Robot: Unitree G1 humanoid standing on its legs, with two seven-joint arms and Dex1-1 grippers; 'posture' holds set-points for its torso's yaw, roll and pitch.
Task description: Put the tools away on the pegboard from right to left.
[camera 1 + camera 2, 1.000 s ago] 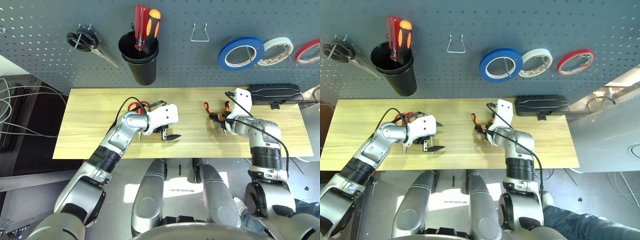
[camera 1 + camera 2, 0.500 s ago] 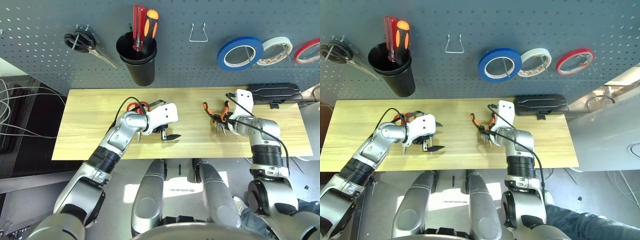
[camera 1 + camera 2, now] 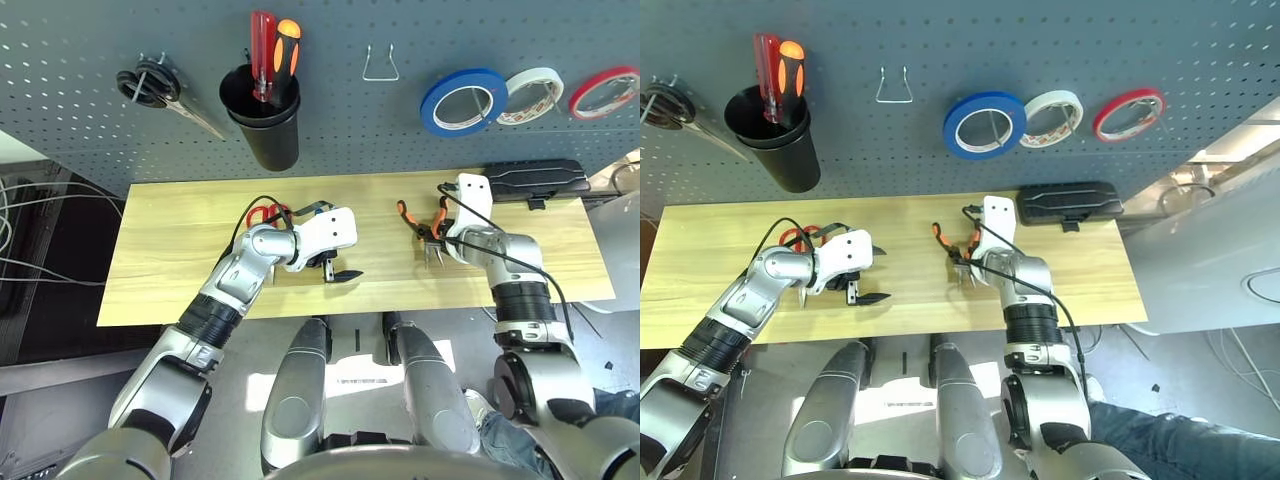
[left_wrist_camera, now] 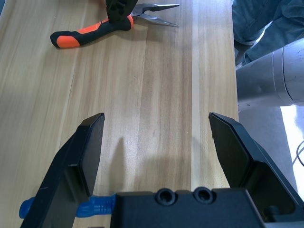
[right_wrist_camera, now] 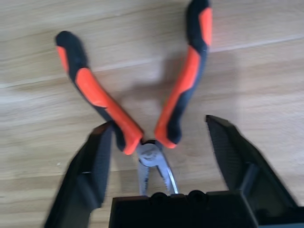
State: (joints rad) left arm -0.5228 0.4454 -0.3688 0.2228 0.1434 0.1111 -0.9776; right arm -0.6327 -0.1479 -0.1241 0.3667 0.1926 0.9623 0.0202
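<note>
The needle-nose pliers (image 5: 142, 118) lie flat on the bench (image 3: 180, 250) with their orange-and-black handles spread, just below the empty wire hook (image 3: 380, 66) on the pegboard (image 3: 330, 130) and left of the blue tape roll (image 3: 463, 101) already hung there. The right pincer (image 5: 159, 156) straddles the pliers at the pivot, one finger (image 5: 97, 164) touching the near handle and the other clear, so closing off-centre could push the tool sideways or pinch one handle alone and let it swing. The left pincer (image 4: 156, 147) hovers wide open over bare bench, holding nothing, well left of the pliers.
</note>
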